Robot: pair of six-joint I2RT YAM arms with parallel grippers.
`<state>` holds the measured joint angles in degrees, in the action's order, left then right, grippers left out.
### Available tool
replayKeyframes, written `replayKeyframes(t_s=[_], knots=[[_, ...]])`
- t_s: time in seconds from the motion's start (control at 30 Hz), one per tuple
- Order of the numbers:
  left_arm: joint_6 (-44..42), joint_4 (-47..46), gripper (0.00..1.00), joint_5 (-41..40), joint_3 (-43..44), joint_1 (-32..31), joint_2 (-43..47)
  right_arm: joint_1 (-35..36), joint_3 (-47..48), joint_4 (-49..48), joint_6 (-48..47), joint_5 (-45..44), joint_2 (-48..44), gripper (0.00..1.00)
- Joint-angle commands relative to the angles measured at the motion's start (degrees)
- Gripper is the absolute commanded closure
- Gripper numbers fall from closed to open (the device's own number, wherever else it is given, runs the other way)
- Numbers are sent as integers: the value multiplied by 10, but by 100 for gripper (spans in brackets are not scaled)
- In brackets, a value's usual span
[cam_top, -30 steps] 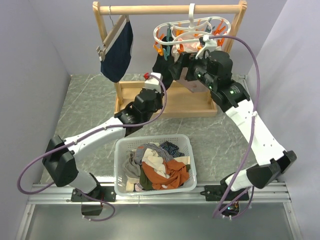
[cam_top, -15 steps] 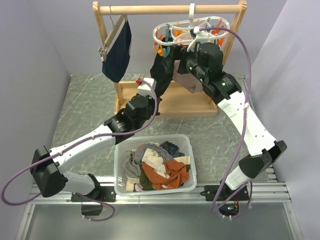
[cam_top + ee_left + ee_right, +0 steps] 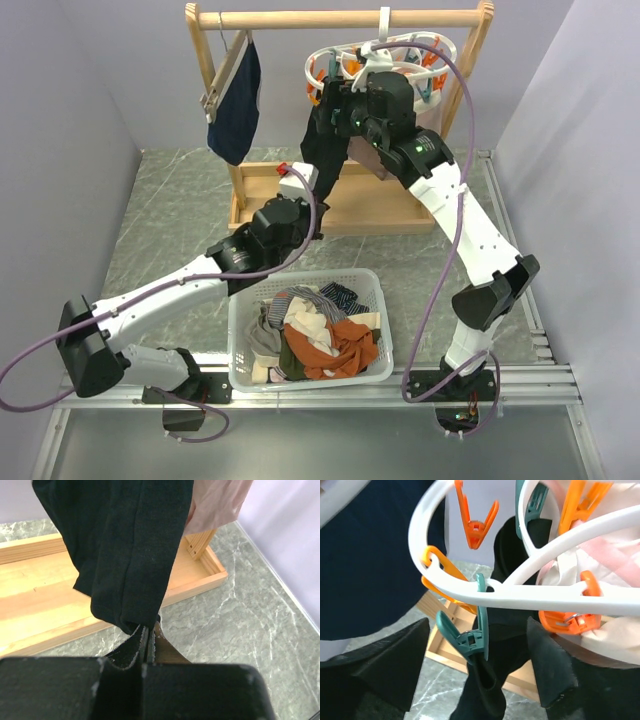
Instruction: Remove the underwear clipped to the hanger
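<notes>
The white ring hanger (image 3: 385,55) hangs by its hook from the wooden rail, with orange and teal pegs around it. The black underwear (image 3: 325,150) hangs from a teal peg (image 3: 479,639). My left gripper (image 3: 297,178) is shut on its lower hem (image 3: 132,622), the fingertips pressed together (image 3: 149,632). My right gripper (image 3: 477,630) is open, one finger (image 3: 395,665) on each side of that teal peg, not touching it. A whitish garment with pink edging (image 3: 615,555) and a pale pink-beige one (image 3: 215,505) hang behind.
A navy garment (image 3: 235,105) hangs on a flat wooden clip hanger at the rail's left. The wooden rack base (image 3: 390,205) lies under the hanger. A white basket (image 3: 245,370) of mixed clothes stands at the near edge between the arm bases.
My right gripper has moved left and farther back to the teal peg holding the black underwear. My left gripper has shifted slightly down and left, still on the black hem.
</notes>
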<state>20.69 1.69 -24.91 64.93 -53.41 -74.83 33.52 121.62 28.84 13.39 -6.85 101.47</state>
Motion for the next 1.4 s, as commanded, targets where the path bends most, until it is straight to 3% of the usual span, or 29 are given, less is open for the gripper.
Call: replayKeyframes(t_s=[0.0,0.23,0.47,0.7,1.0,1.03,1.07,1.13,1.23,1.37], knots=[[3,-1,99,-4,4,-4,32,2,27,-8,-12,3,0,18],[6,5,99,-2,-1,-7,34,2,44,-23,-7,27,4,52],[4,9,99,-9,5,-11,40,2,90,4,-6,21,29,96],[1,20,99,-19,20,-11,46,1,64,-10,4,24,12,100],[-12,25,99,-23,37,-10,46,-3,42,-13,16,38,3,99],[-13,25,99,-23,40,-10,46,-4,41,-14,17,39,3,93],[-13,26,99,-23,41,-11,45,-3,42,-13,20,40,5,79],[-10,27,99,-23,41,-10,47,-4,50,-2,23,39,7,41],[-7,28,99,-22,42,-11,50,-5,50,4,30,44,-2,25],[-4,36,99,-16,46,-11,53,-9,-11,-25,36,86,-78,17]])
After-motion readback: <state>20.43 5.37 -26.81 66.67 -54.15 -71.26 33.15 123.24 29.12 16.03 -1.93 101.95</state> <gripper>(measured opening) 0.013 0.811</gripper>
